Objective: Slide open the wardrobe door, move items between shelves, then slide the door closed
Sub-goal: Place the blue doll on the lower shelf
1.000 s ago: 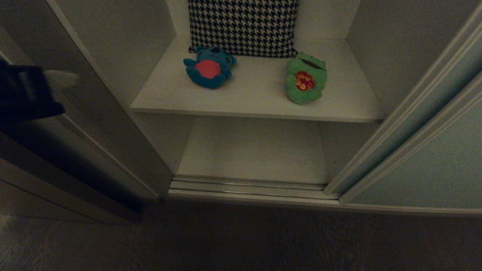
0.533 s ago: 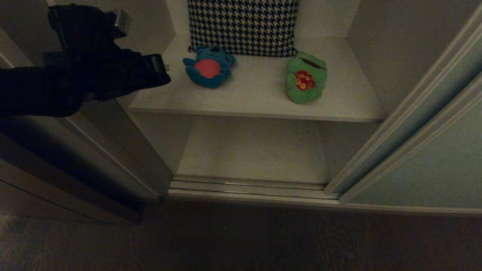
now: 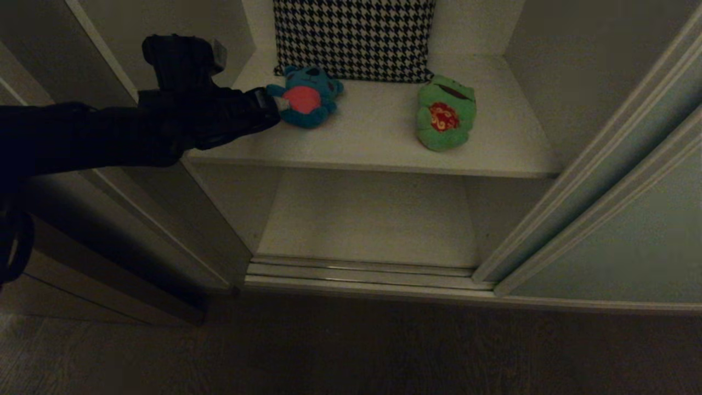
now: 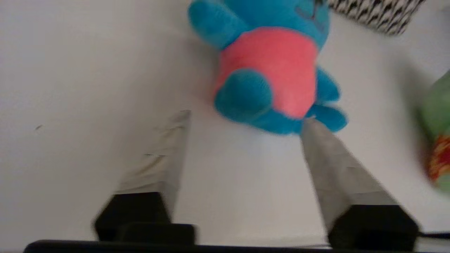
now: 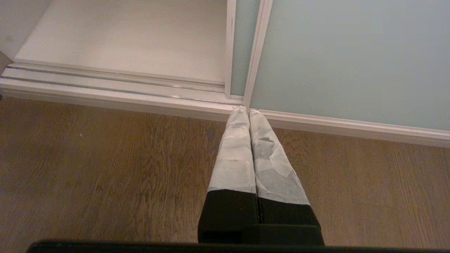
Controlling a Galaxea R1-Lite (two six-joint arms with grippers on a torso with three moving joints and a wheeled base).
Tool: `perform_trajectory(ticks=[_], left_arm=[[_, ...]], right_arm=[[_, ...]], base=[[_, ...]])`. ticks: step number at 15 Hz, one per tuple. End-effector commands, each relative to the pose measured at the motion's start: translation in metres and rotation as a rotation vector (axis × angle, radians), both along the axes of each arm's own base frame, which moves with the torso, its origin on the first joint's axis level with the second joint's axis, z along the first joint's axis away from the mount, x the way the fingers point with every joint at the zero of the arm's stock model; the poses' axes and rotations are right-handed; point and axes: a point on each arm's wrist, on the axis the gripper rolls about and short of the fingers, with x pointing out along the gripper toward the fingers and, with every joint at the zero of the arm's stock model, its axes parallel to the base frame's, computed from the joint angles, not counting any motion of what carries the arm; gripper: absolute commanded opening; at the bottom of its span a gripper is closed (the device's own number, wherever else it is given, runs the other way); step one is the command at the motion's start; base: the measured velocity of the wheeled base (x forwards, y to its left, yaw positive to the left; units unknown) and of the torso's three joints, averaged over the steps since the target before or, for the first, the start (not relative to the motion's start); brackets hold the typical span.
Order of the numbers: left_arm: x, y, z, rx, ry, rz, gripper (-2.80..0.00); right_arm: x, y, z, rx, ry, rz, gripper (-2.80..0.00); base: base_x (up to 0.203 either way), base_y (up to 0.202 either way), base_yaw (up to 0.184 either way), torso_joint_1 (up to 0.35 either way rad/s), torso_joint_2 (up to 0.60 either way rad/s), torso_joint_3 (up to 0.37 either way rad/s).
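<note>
On the upper shelf lie a blue plush toy with a red belly and a green frog plush. My left gripper reaches in from the left, just above the shelf. In the left wrist view the left gripper is open; the blue plush lies just beyond its tips, one fingertip at the toy's foot. The sliding wardrobe door stands slid to the right. My right gripper hangs shut and empty over the floor by the door.
A houndstooth pillow leans against the back wall behind the toys. The lower shelf lies bare below, with the door track in front. A dark side panel stands on the left. Wooden floor runs along the wardrobe.
My left arm has swung in from the left edge of the head view and stretched over the upper shelf up to the blue plush. The toys and the door have not moved.
</note>
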Motion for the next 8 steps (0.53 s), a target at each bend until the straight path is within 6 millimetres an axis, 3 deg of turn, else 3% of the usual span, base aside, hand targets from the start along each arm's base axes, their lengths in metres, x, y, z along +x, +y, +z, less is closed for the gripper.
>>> perform_trajectory(ticks=[1, 8], left_arm=[[0.006, -0.003, 0.001, -0.012, -0.015, -0.005, 0.00], [0.026, -0.017, -0.008, -0.033, -0.148, 0.011, 0.00]], right_arm=[[0.000, 0.000, 0.000, 0.000, 0.002, 0.000, -2.80], [0.000, 0.000, 0.000, 0.000, 0.002, 0.000, -2.80]], base=[[0.000, 0.000, 0.000, 0.000, 0.00, 0.000], [0.000, 0.000, 0.000, 0.000, 0.00, 0.000]])
